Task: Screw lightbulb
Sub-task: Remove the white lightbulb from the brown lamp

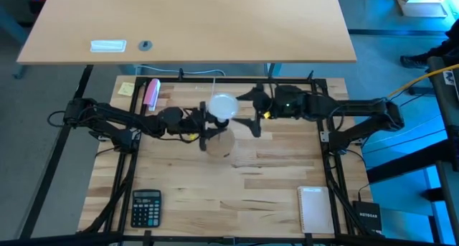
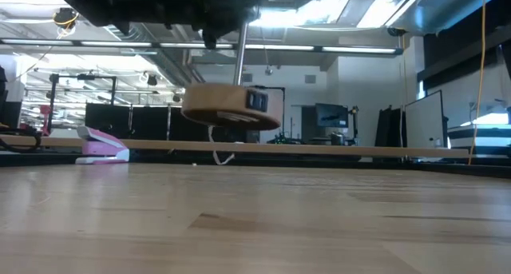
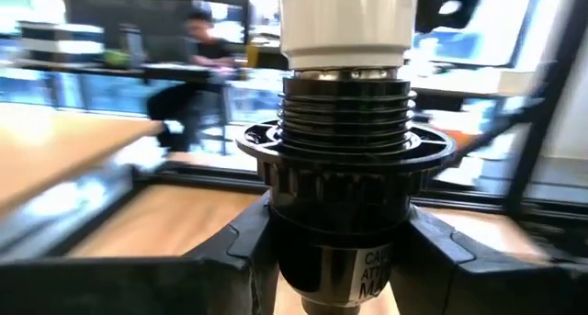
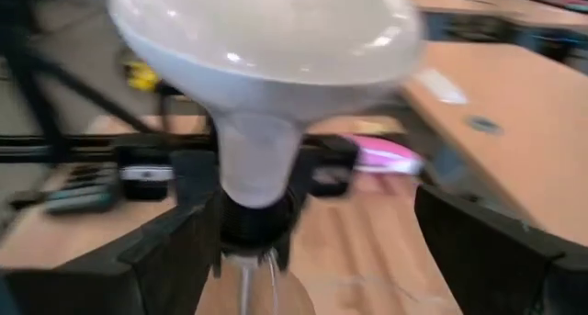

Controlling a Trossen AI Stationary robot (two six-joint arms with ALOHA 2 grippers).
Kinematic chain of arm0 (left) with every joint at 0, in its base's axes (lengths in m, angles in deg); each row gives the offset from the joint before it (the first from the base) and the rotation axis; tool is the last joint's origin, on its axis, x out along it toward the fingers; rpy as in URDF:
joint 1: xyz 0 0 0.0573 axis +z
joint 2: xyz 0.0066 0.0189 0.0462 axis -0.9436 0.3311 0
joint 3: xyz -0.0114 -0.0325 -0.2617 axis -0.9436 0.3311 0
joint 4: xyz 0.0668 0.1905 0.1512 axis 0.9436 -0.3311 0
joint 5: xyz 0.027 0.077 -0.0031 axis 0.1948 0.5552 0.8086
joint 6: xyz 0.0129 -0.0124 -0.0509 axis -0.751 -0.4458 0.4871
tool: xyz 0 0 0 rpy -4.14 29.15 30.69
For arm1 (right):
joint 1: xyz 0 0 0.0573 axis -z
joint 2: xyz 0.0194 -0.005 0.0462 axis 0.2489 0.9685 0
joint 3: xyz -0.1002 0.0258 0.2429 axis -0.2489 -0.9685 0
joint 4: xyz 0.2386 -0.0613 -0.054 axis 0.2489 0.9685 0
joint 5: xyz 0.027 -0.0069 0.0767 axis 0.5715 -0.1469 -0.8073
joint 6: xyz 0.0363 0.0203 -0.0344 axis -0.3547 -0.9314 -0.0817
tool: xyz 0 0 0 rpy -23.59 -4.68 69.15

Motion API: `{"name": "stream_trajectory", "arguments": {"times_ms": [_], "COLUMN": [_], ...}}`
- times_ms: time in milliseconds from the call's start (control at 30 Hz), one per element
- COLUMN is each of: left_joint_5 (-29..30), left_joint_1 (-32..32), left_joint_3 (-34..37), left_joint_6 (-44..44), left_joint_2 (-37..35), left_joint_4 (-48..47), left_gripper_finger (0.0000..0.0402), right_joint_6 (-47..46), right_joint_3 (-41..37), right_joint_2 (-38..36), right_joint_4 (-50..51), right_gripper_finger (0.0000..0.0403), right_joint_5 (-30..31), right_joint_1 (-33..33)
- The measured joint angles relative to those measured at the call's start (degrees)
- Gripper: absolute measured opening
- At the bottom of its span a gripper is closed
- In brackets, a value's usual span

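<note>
The white lightbulb point(image 1: 222, 106) stands upright with its base in a black threaded socket point(image 3: 344, 122) that sits on a round wooden disc point(image 2: 231, 106). My left gripper point(image 1: 206, 128) is shut on the socket. In the low view the disc hangs clear of the table with a white cord point(image 2: 217, 152) below it. My right gripper point(image 1: 247, 111) is open. Its fingers stand wide on either side of the bulb point(image 4: 266, 39), one finger point(image 4: 175, 246) near the bulb's neck and the other point(image 4: 487, 251) well off. I see no touch. My left gripper point(image 3: 338, 251) pinches the socket's lower body point(image 3: 344, 214), below its flange, between its two fingers. The fingers come level from the table's left. The socket stands upright with the bulb's neck point(image 3: 344, 16) on top, and the disc is lifted clear of the table.
A pink stapler point(image 1: 151, 93) and a yellow note point(image 1: 126, 88) lie at the far left. A calculator point(image 1: 146, 206) lies at the near left and a notepad point(image 1: 314, 209) at the near right. A second table point(image 1: 186, 24) stands beyond. A person point(image 3: 197, 58) sits far off.
</note>
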Motion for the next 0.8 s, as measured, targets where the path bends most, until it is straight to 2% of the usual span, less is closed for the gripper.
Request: {"name": "stream_trajectory", "arguments": {"times_ms": [100, 233, 400, 667, 800], "left_joint_5": [5.9, 14.5, 23.3, 25.0, 25.0], "left_joint_1": [1.2, 2.9, 4.5, 5.1, 4.7], "left_joint_3": [0.0, 0.0, 0.0, 0.0, 0.0], "left_joint_6": [-2.2, -5.5, -8.2, -8.0, -7.9], "left_joint_2": [0.0, 0.0, 0.0, 0.0, 0.0], "left_joint_4": [-0.5, -1.0, -0.8, -0.9, -1.0], "left_gripper_finger": [0.0138, 0.0144, 0.0143, 0.0145, 0.0143], "right_joint_6": [-2.2, -5.2, -6.2, -6.0, -6.0], "right_joint_3": [0.0, 0.0, 0.0, 0.0, 0.0], "right_joint_2": [-1.0, -0.5, 2.8, 13.1, 16.3], "right_joint_4": [1.8, 2.2, -4.6, -24.2, -31.2], "right_gripper_finger": [0.0362, 0.0362, 0.0362, 0.0362, 0.0362], "right_joint_5": [5.7, 9.7, 12.1, 20.3, 21.7], "right_joint_1": [0.0, 0.0, 0.0, 0.0, 0.0]}}
